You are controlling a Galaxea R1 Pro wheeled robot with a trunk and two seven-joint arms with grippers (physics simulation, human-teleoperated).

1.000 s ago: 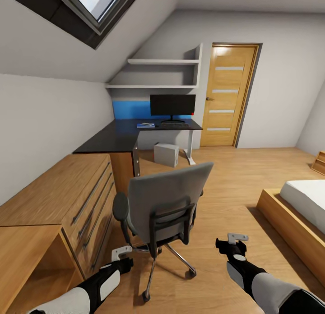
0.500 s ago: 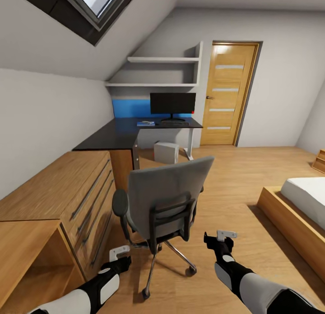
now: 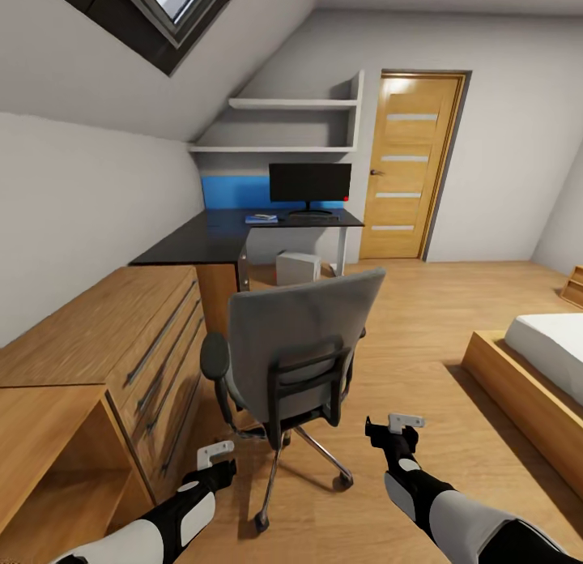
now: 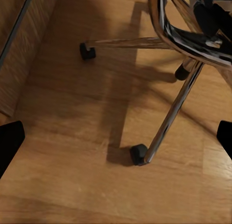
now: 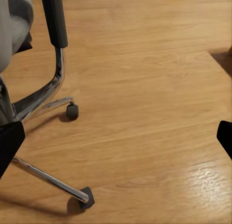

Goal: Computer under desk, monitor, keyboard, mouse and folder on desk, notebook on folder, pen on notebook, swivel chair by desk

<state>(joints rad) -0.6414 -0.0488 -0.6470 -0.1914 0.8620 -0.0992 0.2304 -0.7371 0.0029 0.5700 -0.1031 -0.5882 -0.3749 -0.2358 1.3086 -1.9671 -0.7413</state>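
Note:
The swivel chair (image 3: 295, 349) stands right in front of me, its grey back toward me and hiding the seat. Its chrome base (image 4: 174, 108) and castors (image 5: 72, 111) show in both wrist views. My left gripper (image 3: 217, 455) (image 4: 116, 139) hangs open low beside the base. My right gripper (image 3: 402, 428) (image 5: 116, 137) is open over bare floor on the chair's other side. Farther back, the desk (image 3: 219, 240) carries the monitor (image 3: 310, 183), a dark strip that looks like the keyboard (image 3: 312, 218), and a small flat blue item (image 3: 261, 219). The computer (image 3: 298, 267) sits under the desk. Mouse, notebook and pen are too small to tell.
Light-wood drawer cabinets (image 3: 121, 345) line the left wall up to the desk. A bed (image 3: 538, 369) in a wooden frame stands at the right. A wooden door (image 3: 409, 167) and wall shelves (image 3: 291, 126) are at the back. Open floor (image 3: 421, 337) lies between chair and bed.
The view has crept forward, so the chair looks slightly nearer. My right gripper drew in toward the chair between the earliest frame and the middle one, then held still. Both stay open.

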